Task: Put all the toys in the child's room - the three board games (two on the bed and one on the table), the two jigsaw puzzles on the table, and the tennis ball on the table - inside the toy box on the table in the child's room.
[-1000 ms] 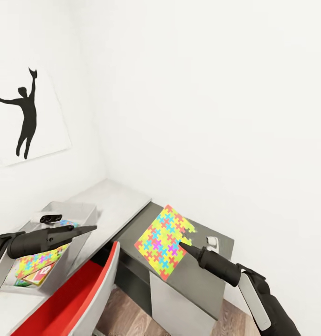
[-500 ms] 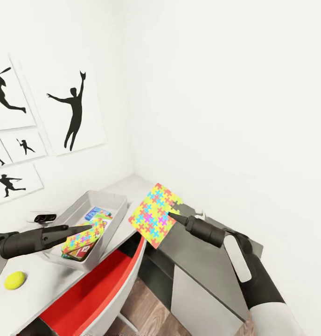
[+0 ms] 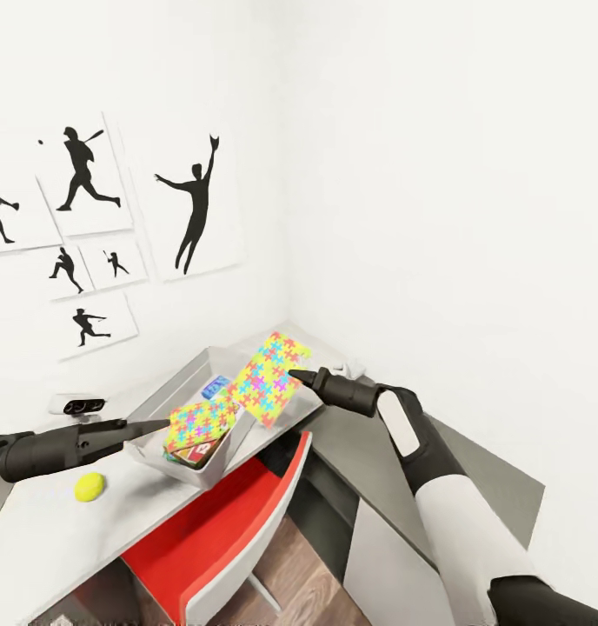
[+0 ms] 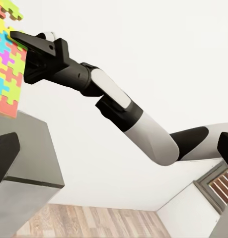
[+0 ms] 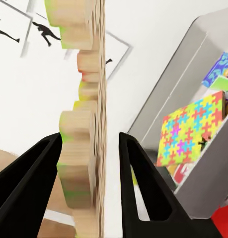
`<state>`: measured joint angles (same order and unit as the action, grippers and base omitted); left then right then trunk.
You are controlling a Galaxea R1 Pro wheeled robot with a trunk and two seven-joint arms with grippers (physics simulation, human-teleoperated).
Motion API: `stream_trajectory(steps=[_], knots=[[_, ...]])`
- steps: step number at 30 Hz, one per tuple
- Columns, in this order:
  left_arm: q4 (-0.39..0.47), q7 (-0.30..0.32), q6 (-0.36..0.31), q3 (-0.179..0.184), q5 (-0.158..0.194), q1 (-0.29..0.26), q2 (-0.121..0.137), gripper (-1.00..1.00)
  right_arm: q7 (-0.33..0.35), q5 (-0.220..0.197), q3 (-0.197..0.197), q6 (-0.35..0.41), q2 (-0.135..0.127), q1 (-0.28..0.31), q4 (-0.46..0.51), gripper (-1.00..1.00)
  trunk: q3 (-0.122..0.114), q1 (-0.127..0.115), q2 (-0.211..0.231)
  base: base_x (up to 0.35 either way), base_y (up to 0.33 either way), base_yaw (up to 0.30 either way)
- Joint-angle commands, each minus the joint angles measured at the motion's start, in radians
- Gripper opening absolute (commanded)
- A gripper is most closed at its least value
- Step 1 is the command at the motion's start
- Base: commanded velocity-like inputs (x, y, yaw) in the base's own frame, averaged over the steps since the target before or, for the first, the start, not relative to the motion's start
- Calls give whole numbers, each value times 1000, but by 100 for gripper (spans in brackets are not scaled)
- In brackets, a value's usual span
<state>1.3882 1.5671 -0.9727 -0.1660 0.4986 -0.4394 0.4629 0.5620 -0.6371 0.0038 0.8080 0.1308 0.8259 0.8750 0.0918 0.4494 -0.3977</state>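
Right gripper [image 3: 292, 376] is clamped on the edge of a jigsaw puzzle [image 3: 269, 378], holding the slab upright and tilted over the far right corner of the toy box [image 3: 151, 415]; the right wrist view shows its two fingers [image 5: 143, 188] either side of the slab's uneven edge. The step in hand looks like carrying this second puzzle to the bin. Next it calls for moving the slab over the opening and letting go so it lies flat on the other jigsaw puzzle [image 3: 199, 422] already inside. Left gripper [image 3: 158, 425] hovers at the box's near left rim, whether apart or together cannot be told. A tennis ball [image 3: 89, 486] waits on the table [image 3: 47, 539]. Against the earlier frames, the camera has swung left, showing more wall pictures, and the held puzzle now sits closer to the box
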Motion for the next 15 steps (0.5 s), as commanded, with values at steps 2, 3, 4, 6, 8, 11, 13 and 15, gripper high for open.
stream_trajectory(steps=[2,3,4,6,8,11,13,15], knots=[[0,4,-11,0,0,-1,0,100,0,-4,-1,0,3,4,-8,-100,2,1,-2,0,150,291],[0,4,-11,0,-1,-1,0,100,0,-3,-1,-1,5,4,-10,-100,2,1,-2,0,164,291],[0,4,-11,0,-1,-1,0,100,0,-3,0,-2,8,5,-11,-100,2,1,-2,0,130,291],[0,4,-11,0,-1,-1,0,100,0,-1,0,-3,12,7,-13,-100,2,1,-2,0,75,291],[-1,4,-10,0,-1,-1,0,100,-1,3,2,-4,16,16,-14,-100,2,1,-2,0,35,291],[-1,4,-10,0,0,-1,0,100,-2,7,3,-5,23,23,-16,-100,2,1,-2,0,16,291],[0,4,-9,0,0,-1,0,100,-8,9,4,-5,30,27,-18,-100,2,1,-2,0,5,291],[0,4,-9,0,0,-1,0,100,-15,9,4,-6,32,28,-19,-100,2,1,-2,0,2,291]])
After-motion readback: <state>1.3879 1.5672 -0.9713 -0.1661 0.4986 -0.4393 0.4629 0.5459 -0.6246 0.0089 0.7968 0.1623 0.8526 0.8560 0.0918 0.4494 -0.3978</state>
